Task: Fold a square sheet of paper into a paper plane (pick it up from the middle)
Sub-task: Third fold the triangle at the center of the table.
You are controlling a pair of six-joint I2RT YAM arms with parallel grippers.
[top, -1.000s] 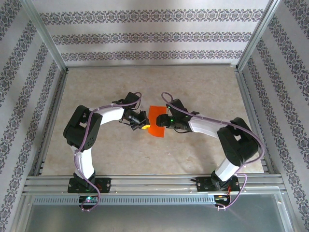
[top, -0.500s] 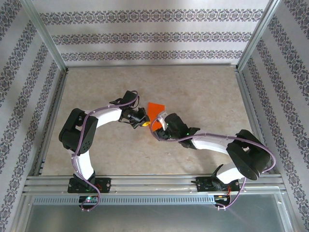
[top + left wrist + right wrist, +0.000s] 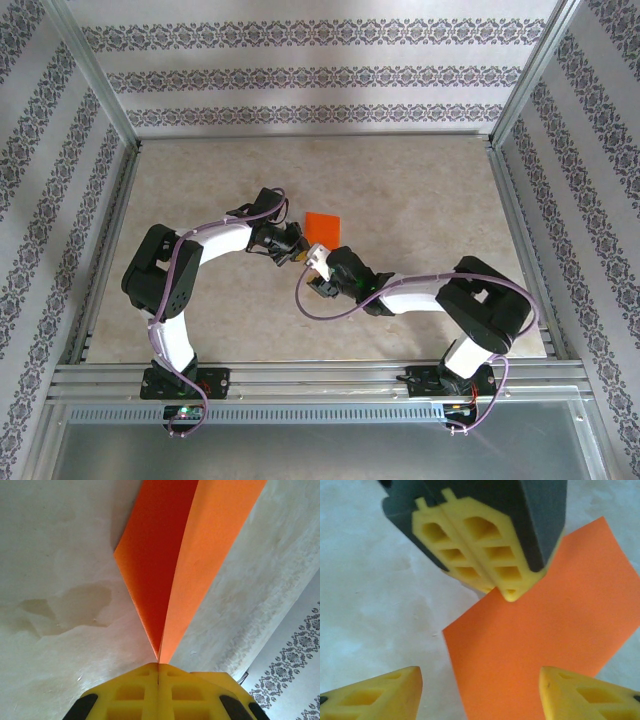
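Pinching one square sheet of paper (image 3: pixel 322 224), left tool (image 3: pixel 158 669); right tool (image 3: pixel 480 681) agape.

I have the orange sheet of paper (image 3: pixel 323 225) lying on the table (image 3: pixel 420 180). Just off its near-left corner sits the left gripper (image 3: pixel 299 256), fingers at the paper's edge. The right gripper (image 3: pixel 313 262) is just nearer than the paper, close beside the left one. Both arms bend in toward the sheet from either side.
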